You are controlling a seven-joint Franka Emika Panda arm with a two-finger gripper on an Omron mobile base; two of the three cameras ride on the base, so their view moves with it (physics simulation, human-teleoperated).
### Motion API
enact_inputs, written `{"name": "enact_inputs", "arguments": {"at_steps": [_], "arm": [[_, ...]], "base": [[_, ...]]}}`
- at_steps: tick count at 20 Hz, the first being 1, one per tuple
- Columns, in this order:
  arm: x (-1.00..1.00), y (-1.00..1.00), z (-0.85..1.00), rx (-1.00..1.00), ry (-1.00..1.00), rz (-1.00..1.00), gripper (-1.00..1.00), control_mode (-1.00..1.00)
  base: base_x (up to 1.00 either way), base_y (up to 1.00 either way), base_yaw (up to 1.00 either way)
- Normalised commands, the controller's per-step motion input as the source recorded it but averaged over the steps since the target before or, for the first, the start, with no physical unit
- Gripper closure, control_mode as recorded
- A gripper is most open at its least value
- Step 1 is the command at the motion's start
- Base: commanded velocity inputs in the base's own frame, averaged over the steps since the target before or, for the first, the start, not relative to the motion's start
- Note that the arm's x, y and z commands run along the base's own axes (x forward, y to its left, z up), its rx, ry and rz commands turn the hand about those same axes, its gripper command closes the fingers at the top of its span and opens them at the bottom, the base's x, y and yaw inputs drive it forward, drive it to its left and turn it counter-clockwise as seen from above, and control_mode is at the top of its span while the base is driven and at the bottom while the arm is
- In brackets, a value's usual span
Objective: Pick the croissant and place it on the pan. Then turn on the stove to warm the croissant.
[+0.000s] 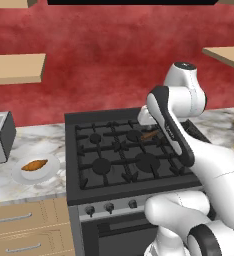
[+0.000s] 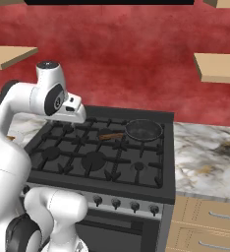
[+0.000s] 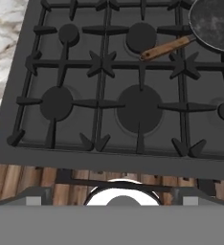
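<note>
Croissant (image 1: 35, 164) is lying on a round white plate (image 1: 50, 172) on the marble counter (image 1: 4, 182), just left of the stove (image 1: 104, 187) and well apart from the pan. Nearest on the stove, a row of dark knobs (image 2: 115, 202) is running along its silver front, with wooden drawers (image 1: 24, 227) sitting below the counter to the stove's left. Over the stove's grates, the white arm is reaching across, and its gripper is looking down on the burners from above the stove's front edge; its fingertips are too faint to make out in the hand view, so I cannot tell how wide it is standing, and nothing is showing in its grasp. Farther back, the pan (image 2: 144, 130) is sitting empty on the stove's rear right burner, its wooden handle (image 3: 165, 48) pointing toward the stove's middle. A silver toaster (image 1: 0, 136) is standing on the counter behind the plate.
</note>
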Motion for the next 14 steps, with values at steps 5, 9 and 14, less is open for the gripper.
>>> {"name": "enact_inputs", "arguments": {"at_steps": [5, 9, 14], "arm": [[-0.02, 0.32, -0.10, 0.00, 0.00, 0.01, -1.00, -1.00], [0.00, 0.37, -0.07, 0.00, 0.00, 0.00, -1.00, -1.00], [0.00, 0.38, -0.04, 0.00, 0.00, 0.00, -1.00, -1.00]], "base": [[0.00, 0.00, 0.00], [0.00, 0.00, 0.00], [0.00, 0.00, 0.00]]}}
